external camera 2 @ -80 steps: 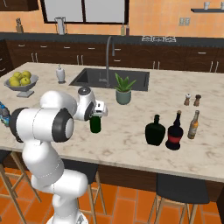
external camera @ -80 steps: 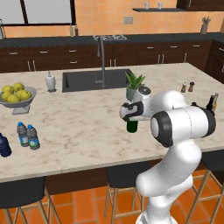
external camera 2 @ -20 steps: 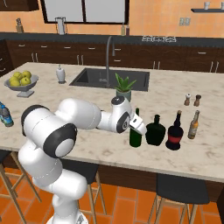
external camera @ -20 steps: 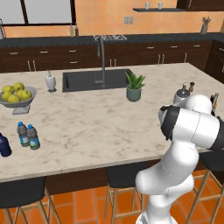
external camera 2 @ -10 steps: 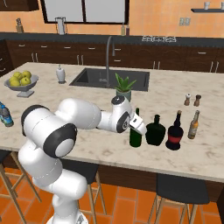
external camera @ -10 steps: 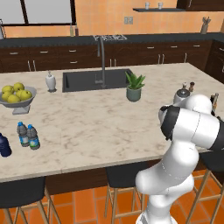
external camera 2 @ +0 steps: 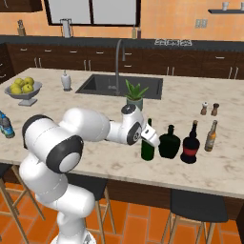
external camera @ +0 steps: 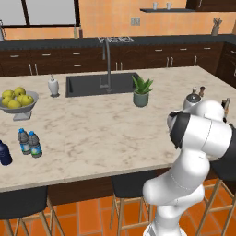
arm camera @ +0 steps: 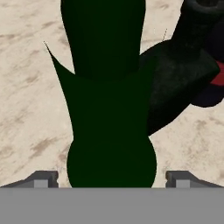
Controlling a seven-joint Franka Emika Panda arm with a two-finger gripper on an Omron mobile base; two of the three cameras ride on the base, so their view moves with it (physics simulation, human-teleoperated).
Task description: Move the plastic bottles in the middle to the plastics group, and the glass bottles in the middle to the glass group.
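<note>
The tall dark green wine bottle (external camera 2: 147,148) stands upright on the island counter, close beside the squat black bottle (external camera 2: 169,143). Right of those are the red-label bottle (external camera 2: 191,145) and the amber bottle (external camera 2: 210,136). My gripper (external camera 2: 151,137) is at the green bottle's upper body. In the hand view the green bottle (arm camera: 109,109) stands between the fingertips (arm camera: 41,177) with a gap on each side, so the gripper (arm camera: 111,177) is open. The black bottle (arm camera: 179,78) is just behind it. Far left, two small clear water bottles (external camera: 28,142) stand beside a dark blue bottle (external camera: 4,153).
Salt and pepper shakers (external camera 2: 209,108) stand behind the glass bottles. A potted plant (external camera 2: 135,95) sits by the sink (external camera 2: 119,86), with a soap dispenser (external camera 2: 66,81) and a fruit bowl (external camera 2: 21,90) further left. Bar stools (external camera 2: 198,207) line the near edge.
The jaws have spread apart and let go of the green bottle, which stands on the counter. Before that, the arm carried it across the counter to beside the black bottle.
</note>
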